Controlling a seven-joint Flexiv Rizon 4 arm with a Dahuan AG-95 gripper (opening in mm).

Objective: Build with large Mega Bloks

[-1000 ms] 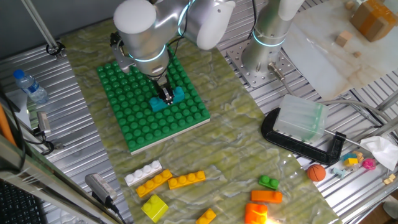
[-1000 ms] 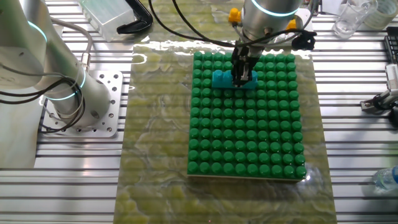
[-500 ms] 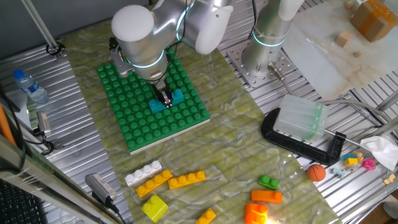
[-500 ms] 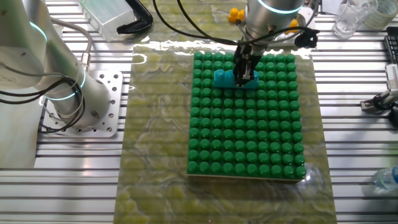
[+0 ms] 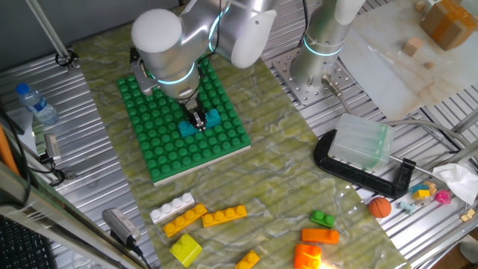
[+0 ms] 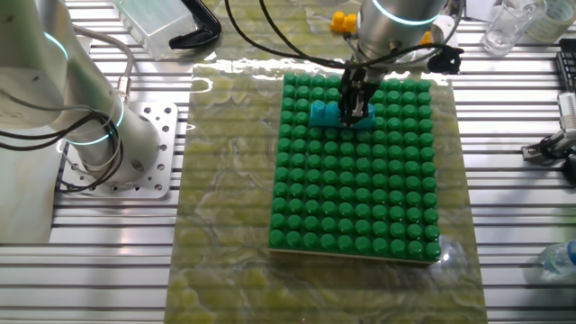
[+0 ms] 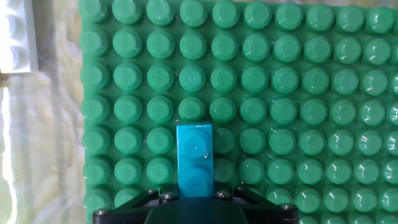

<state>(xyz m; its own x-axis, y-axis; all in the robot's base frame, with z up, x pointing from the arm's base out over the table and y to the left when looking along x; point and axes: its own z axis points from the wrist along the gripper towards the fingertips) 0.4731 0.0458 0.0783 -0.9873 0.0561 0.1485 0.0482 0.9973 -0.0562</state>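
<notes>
I've got the gripper (image 5: 198,122) down over the green baseplate (image 5: 160,142), fingers clamped on the cyan brick (image 5: 209,119) across its narrow sides. In the hand view the cyan brick (image 7: 194,160) runs straight out from between the fingers, two studs showing, sitting over the baseplate (image 7: 298,93) studs; I can't tell if it's fully seated. The other fixed view shows the gripper (image 6: 357,106) vertical, cyan brick (image 6: 325,114) in the second or third stud row from the far edge of the baseplate (image 6: 360,207).

Baseplate lies on a yellow-green mat (image 5: 276,172). Loose bricks sit on the mat's near end, well apart from the plate: white brick (image 5: 172,208), two yellow-orange bars (image 5: 185,220) (image 5: 224,216) just beside it, yellow block (image 5: 185,249), small yellow-orange piece (image 5: 247,260), green brick (image 5: 323,219), orange bricks (image 5: 320,235) (image 5: 307,256).

Off the mat: black clamp (image 5: 358,173) holding a clear box (image 5: 361,143), small orange ball (image 5: 380,207), water bottle (image 5: 36,103) on the left.
</notes>
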